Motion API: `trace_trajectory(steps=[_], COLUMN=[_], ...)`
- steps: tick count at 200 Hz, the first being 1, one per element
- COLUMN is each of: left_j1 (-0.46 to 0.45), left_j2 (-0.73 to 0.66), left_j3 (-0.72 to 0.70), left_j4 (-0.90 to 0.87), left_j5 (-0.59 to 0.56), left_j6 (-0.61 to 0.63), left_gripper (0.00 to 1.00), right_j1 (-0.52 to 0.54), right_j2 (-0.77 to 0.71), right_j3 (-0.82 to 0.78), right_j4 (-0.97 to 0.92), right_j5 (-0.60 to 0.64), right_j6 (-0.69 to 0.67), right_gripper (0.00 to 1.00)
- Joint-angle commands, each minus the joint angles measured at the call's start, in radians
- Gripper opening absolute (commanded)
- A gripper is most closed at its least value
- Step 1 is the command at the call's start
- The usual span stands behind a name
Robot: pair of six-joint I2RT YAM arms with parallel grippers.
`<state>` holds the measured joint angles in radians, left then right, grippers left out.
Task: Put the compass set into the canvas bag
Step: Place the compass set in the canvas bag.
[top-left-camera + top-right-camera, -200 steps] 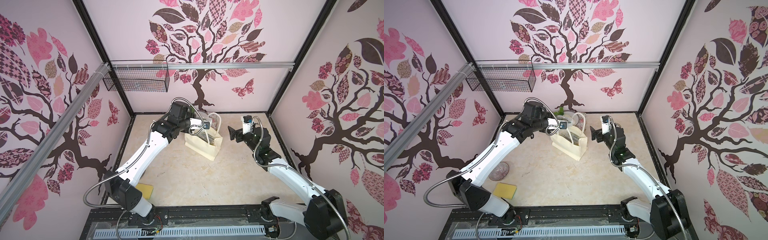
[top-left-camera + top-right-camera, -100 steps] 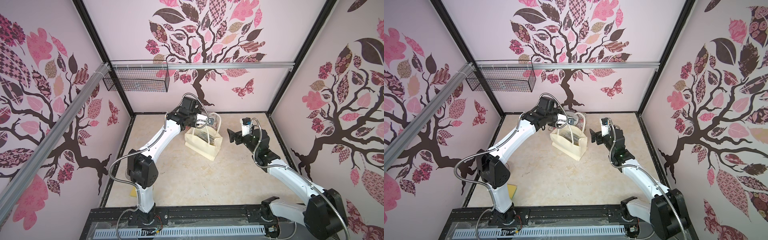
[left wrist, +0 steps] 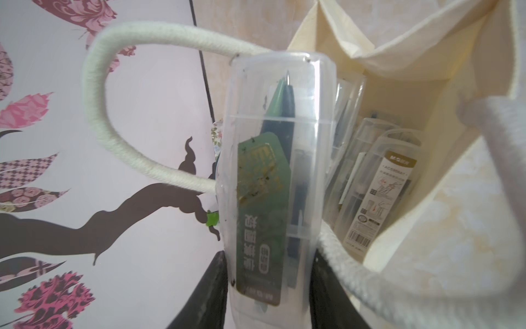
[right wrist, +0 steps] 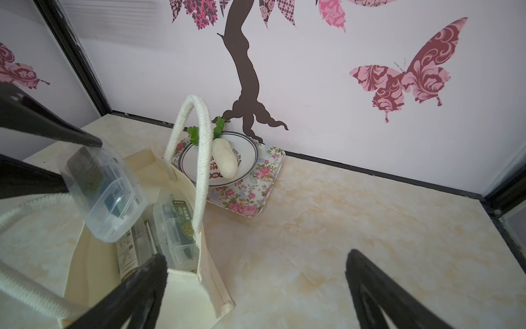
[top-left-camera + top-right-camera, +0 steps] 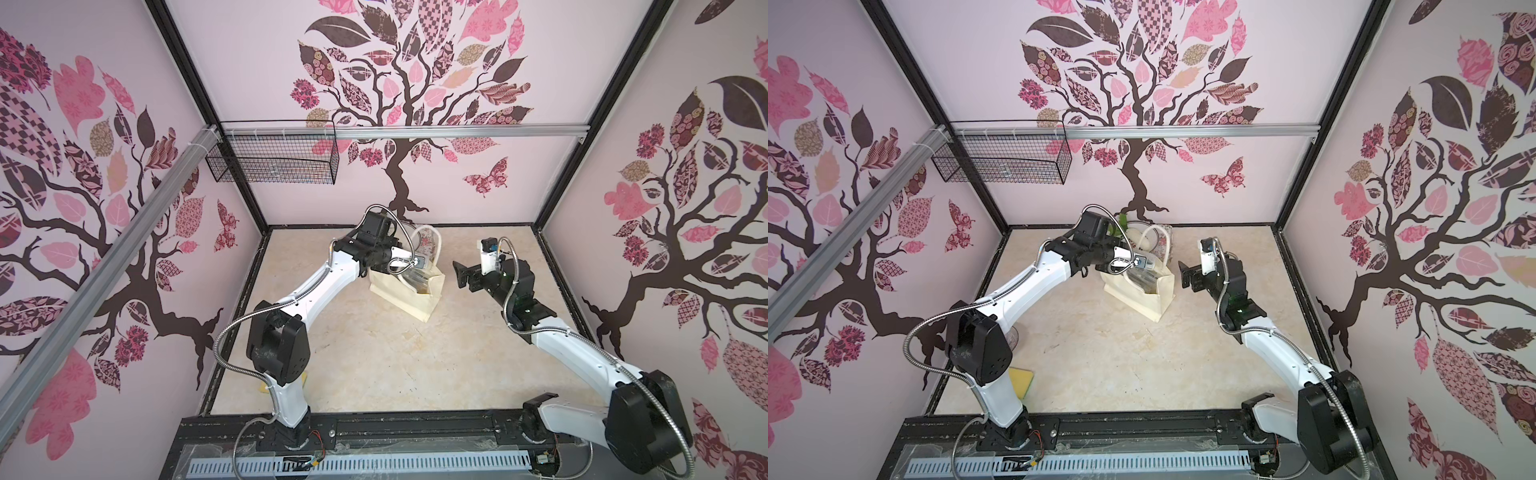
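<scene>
Advanced over the last second: left gripper point(image 5: 409, 266), now above the mouth of the canvas bag point(image 5: 415, 303); no change at right gripper point(image 5: 460, 275), just beside the bag, spread wide and empty.

Top views: holds compass set point(image 5: 1141, 272) tilted over the bag's opening, not yet inside.

Left wrist view: clamped partway closed on the clear case's sides, close against rope handle point(image 3: 119, 94); other cases point(image 3: 381, 182) already standing inside the bag.

Right wrist view: confirms case above the bag's rim.

Expect snagging on the handle, or jamming against the packed cases, if released off-centre or too high.
</scene>
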<state>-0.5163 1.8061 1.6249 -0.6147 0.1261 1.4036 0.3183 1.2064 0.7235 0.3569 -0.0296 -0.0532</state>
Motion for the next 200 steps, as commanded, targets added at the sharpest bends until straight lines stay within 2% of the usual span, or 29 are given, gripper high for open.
trace_trajectory(steps=[1, 83, 168, 178, 185, 188, 200], left_j1=[-0.011, -0.029, -0.046, -0.049, -0.05, -0.051, -0.05], left_j2=[0.007, 0.211, 0.296, 0.299, 0.299, 0.299, 0.296], left_j3=[-0.052, 0.059, 0.14, 0.146, 0.145, 0.144, 0.147], left_j4=[-0.016, -0.065, -0.085, -0.089, -0.084, -0.083, -0.077], left_j5=[0.035, 0.006, -0.053, -0.058, -0.061, -0.064, -0.069], left_j6=[-0.011, 0.009, 0.008, 0.007, 0.008, 0.008, 0.008], left_gripper=[0.4, 0.4, 0.59, 0.62, 0.88, 0.96, 0.97], right_j1=[-0.003, -0.005, -0.005, -0.005, -0.004, -0.005, -0.005], right_j2=[0.013, 0.018, 0.025, 0.023, 0.021, 0.021, 0.019], right_j3=[0.01, -0.003, -0.004, -0.005, -0.006, -0.006, -0.008], right_j4=[0.026, 0.036, 0.036, 0.034, 0.034, 0.034, 0.034], right_j5=[-0.018, -0.021, -0.011, -0.01, -0.007, -0.007, -0.006], right_j6=[0.012, 0.019, 0.012, 0.01, 0.007, 0.007, 0.006], right_gripper=[1.0, 1.0, 1.0, 1.0, 1.0, 1.0, 1.0])
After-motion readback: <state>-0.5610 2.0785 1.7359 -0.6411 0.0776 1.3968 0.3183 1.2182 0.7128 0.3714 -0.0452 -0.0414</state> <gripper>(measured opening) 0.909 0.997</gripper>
